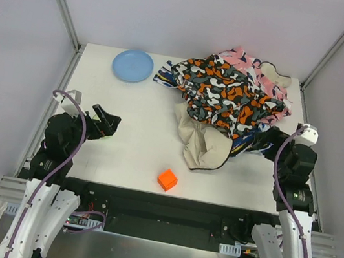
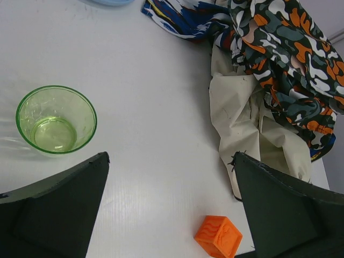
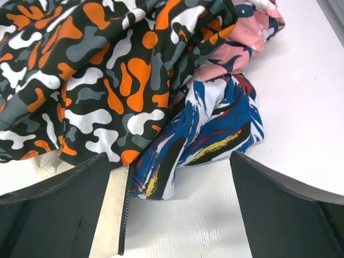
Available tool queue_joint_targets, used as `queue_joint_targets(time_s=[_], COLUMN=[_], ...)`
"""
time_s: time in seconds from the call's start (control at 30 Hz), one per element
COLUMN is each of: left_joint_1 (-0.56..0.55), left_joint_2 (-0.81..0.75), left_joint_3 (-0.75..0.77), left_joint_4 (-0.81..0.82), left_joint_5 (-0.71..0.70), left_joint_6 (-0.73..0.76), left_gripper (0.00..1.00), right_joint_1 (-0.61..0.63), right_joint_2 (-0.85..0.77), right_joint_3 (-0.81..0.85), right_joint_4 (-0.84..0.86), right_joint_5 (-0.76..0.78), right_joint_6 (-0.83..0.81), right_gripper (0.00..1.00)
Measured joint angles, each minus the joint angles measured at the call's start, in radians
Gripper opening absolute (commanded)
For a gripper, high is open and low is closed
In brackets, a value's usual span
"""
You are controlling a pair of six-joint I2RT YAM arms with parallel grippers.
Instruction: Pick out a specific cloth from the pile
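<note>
The pile (image 1: 229, 99) lies at the back right of the table, with the orange-black-white patterned cloth (image 1: 226, 95) on top. Plain beige cloth (image 1: 205, 144) spills out toward the front. Pink print (image 3: 242, 43) and blue-white print (image 3: 215, 118) show underneath. No plain black cloth shows in any view; it is hidden or out of view. My left gripper (image 1: 111, 122) is open and empty over bare table at the left (image 2: 171, 161). My right gripper (image 1: 264, 144) is open and empty at the pile's front right edge, just short of the blue-white print (image 3: 169, 161).
A blue plate (image 1: 133, 65) sits at the back, left of the pile. An orange cube (image 1: 167, 179) stands near the front edge and also shows in the left wrist view (image 2: 217, 235). A green glass cup (image 2: 56, 119) stands by the left arm. Frame posts stand at the table's far corners.
</note>
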Motion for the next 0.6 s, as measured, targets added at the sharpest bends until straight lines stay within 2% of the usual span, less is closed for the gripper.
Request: queue_joint_targets(time_s=[0.13, 0.3, 0.4, 0.47, 0.6], left_joint_1=[0.0, 0.0, 0.0, 0.0, 0.0], left_joint_2=[0.005, 0.025, 0.043, 0.055, 0.073], left_joint_3=[-0.002, -0.013, -0.024, -0.032, -0.041], left_joint_4=[0.001, 0.005, 0.013, 0.016, 0.02], left_joint_5=[0.0, 0.0, 0.0, 0.0, 0.0], left_joint_6=[0.0, 0.0, 0.0, 0.0, 0.001], left_gripper=[0.99, 0.99, 0.99, 0.99, 0.99], right_joint_1=[0.0, 0.036, 0.243, 0.449, 0.729], right_joint_2=[-0.04, -0.029, 0.046, 0.105, 0.264], right_joint_3=[-0.005, 0.016, 0.085, 0.124, 0.192], right_joint_4=[0.044, 0.12, 0.089, 0.066, 0.008], right_joint_5=[-0.062, -0.341, -0.343, -0.253, -0.047], right_joint_6=[-0.031, -0.139, -0.277, -0.4, -0.615], right_gripper=[0.95, 0.95, 0.95, 0.95, 0.95])
